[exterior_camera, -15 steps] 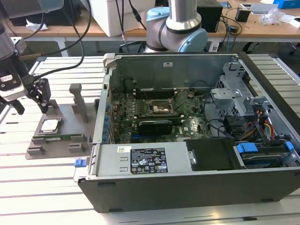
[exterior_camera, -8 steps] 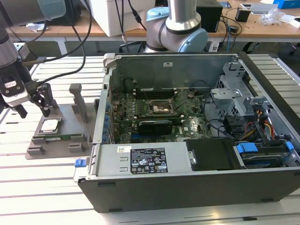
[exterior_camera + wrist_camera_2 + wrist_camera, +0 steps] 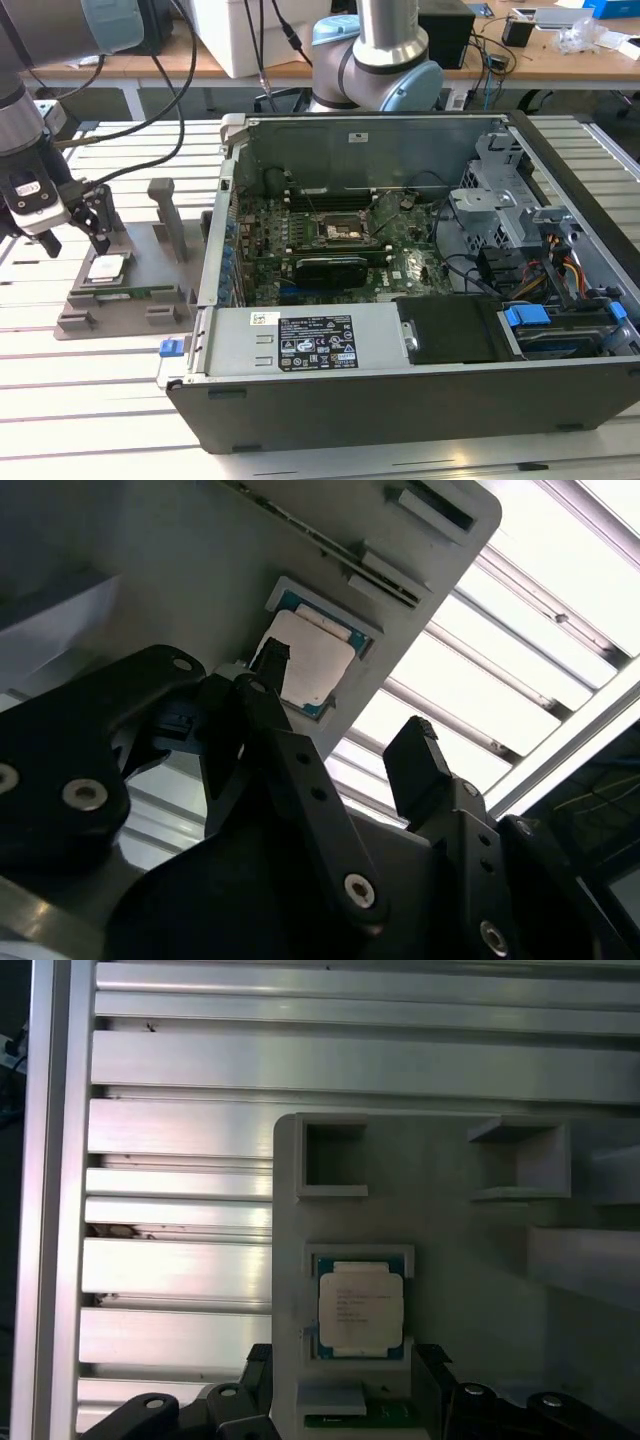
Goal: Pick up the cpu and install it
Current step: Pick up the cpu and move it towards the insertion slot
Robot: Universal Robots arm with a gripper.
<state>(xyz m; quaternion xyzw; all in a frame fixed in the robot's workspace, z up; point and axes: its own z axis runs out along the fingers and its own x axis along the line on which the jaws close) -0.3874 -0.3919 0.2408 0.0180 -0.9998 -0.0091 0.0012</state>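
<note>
1. Here, the gripper (image 3: pixel 77 245) is hanging partly open at the exterior view's left, gripping nothing.
2. The cpu (image 3: pixel 107 268) is lying flat in a square recess of the grey holder (image 3: pixel 110 312), silver top up, just below the gripper.
3. In the second wrist view, one fingertip (image 3: pixel 270 656) is showing at the cpu's edge.
4. The open case (image 3: pixel 400 390) is sitting beside the holder on the worktop (image 3: pixel 80 400).

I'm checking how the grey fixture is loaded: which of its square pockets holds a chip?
The pocket nearest the gripper: the cpu lies flat in it. The two square pockets farther from the gripper are empty.
</note>
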